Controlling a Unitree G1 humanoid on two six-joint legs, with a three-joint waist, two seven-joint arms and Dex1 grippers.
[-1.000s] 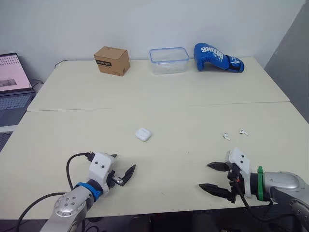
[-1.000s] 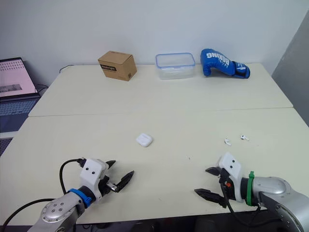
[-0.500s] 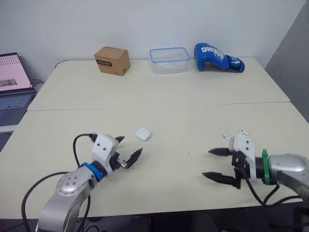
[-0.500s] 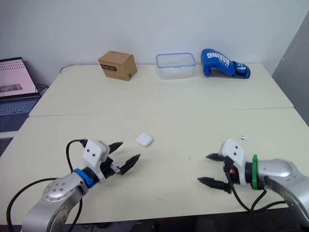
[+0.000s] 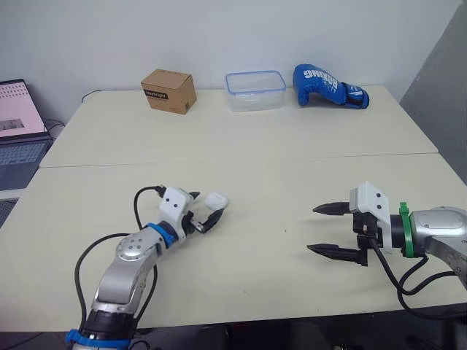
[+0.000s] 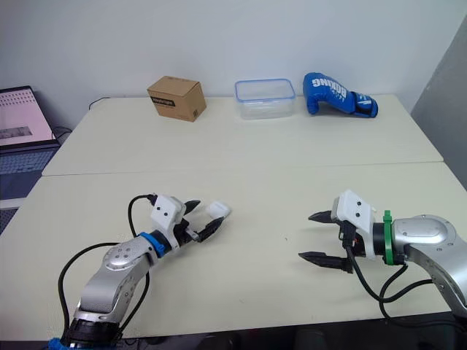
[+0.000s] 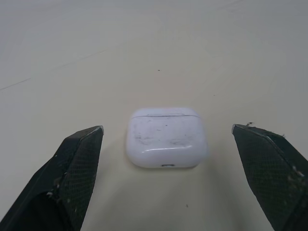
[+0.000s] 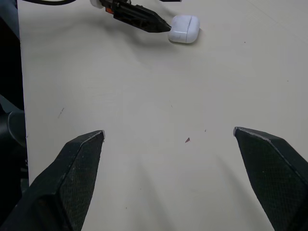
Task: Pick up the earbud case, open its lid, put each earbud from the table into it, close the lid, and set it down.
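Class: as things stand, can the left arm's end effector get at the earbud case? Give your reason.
Probably yes. The left end effector is open, and the earbud case lies closed on the table just off its fingertips, centred on the gap, with nothing between.

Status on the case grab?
Left hand open, case between its fingers, no contact. Right hand open, off to the side. Case lid shut, flat on table. Nothing blocking.

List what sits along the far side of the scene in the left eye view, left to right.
laptop → cardboard box → clear plastic container → blue boxing glove
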